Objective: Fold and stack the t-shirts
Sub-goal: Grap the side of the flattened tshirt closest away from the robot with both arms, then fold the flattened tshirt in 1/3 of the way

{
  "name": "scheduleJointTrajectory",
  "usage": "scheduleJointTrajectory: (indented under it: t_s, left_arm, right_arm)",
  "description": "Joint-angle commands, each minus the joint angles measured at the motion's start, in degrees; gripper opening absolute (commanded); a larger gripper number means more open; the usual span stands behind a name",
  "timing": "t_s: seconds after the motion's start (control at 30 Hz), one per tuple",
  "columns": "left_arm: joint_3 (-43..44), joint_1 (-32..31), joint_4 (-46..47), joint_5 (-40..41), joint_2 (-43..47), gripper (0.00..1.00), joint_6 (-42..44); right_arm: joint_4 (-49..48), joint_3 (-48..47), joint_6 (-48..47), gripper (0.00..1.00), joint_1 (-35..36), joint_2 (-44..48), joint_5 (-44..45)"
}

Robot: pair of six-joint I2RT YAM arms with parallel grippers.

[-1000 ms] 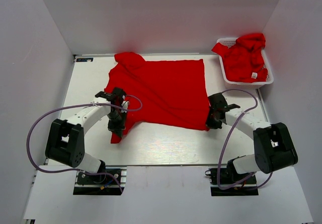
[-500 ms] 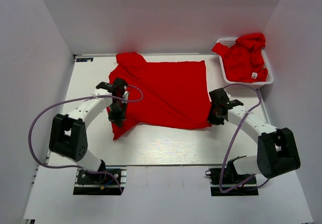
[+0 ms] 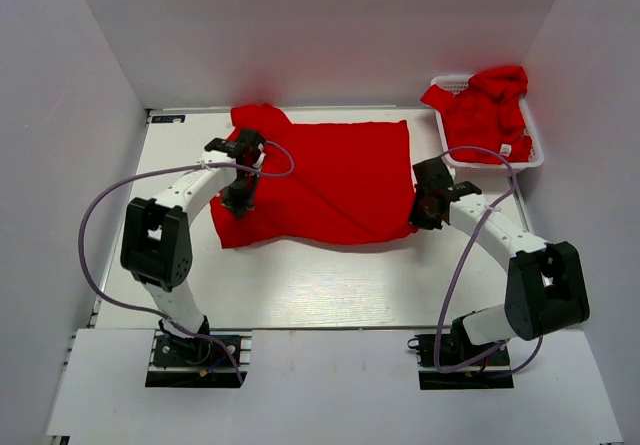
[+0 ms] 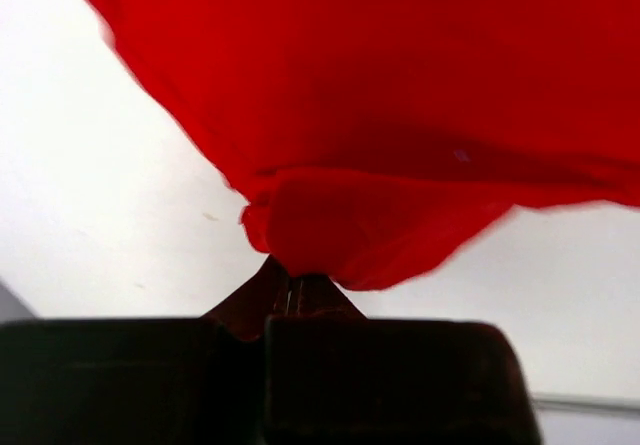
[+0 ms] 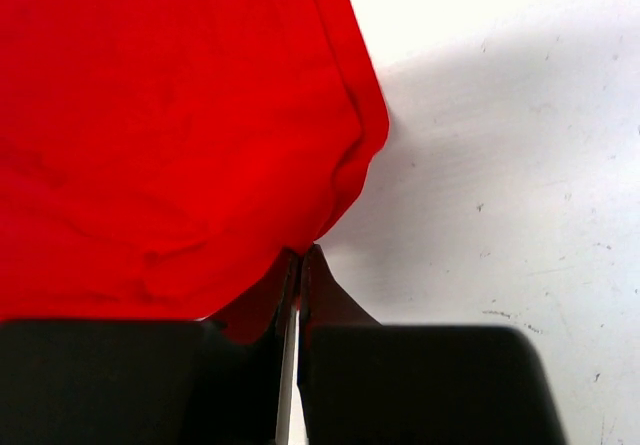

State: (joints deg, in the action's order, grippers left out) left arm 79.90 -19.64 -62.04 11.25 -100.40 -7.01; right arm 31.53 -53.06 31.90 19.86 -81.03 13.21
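Observation:
A bright red t-shirt (image 3: 325, 180) lies spread on the white table, its near edge folded over towards the back. My left gripper (image 3: 238, 195) is shut on the shirt's left part; in the left wrist view the cloth (image 4: 400, 125) hangs from the closed gripper (image 4: 293, 283). My right gripper (image 3: 425, 211) is shut on the shirt's right near corner; in the right wrist view the cloth (image 5: 170, 135) runs into the closed gripper (image 5: 301, 255). More red shirts (image 3: 487, 115) lie heaped in the basket, one with a small white tag (image 3: 505, 150).
The white lattice basket (image 3: 534, 155) stands at the back right corner. White walls close in the table on the left, back and right. Bare table top (image 3: 330, 285) lies between the shirt and the arm bases.
Both grippers have moved away from the bases towards the back, carrying the shirt's near edge with them. The cloth's near part now lies folded further up the table.

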Motion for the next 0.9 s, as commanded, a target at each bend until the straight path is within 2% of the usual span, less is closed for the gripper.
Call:
scheduleJointTrajectory:
  t_s: [0.0, 0.1, 0.3, 0.43, 0.6, 0.87]
  left_arm:
    - [4.7, -0.1, 3.2, 11.2, -2.6, 0.00, 4.2]
    - [9.5, -0.1, 2.5, 15.5, -6.0, 0.00, 4.8]
    - [14.6, -0.1, 6.1, 16.2, -10.6, 0.00, 10.2]
    - [14.0, -0.7, 11.1, 17.4, -10.0, 0.00, 15.8]
    - [11.2, -0.7, 18.1, 15.0, -7.7, 0.00, 21.8]
    - [11.2, -1.7, 22.0, 14.7, -8.3, 0.00, 27.7]
  right_arm:
    - [-0.9, -3.3, -0.6, 0.00, -0.6, -0.8, 2.5]
    - [-1.0, -5.1, -0.4, 0.00, -0.7, -2.3, 2.6]
    - [-2.1, -6.6, -0.5, 0.00, -1.0, -3.5, 2.2]
    - [-3.3, -6.7, -0.6, 0.00, -1.1, -3.9, 2.5]
    - [-4.3, -6.9, -1.1, 0.00, -1.0, -4.4, 2.5]
    - [-5.6, -7.7, -1.8, 0.00, -1.3, -5.4, 3.7]
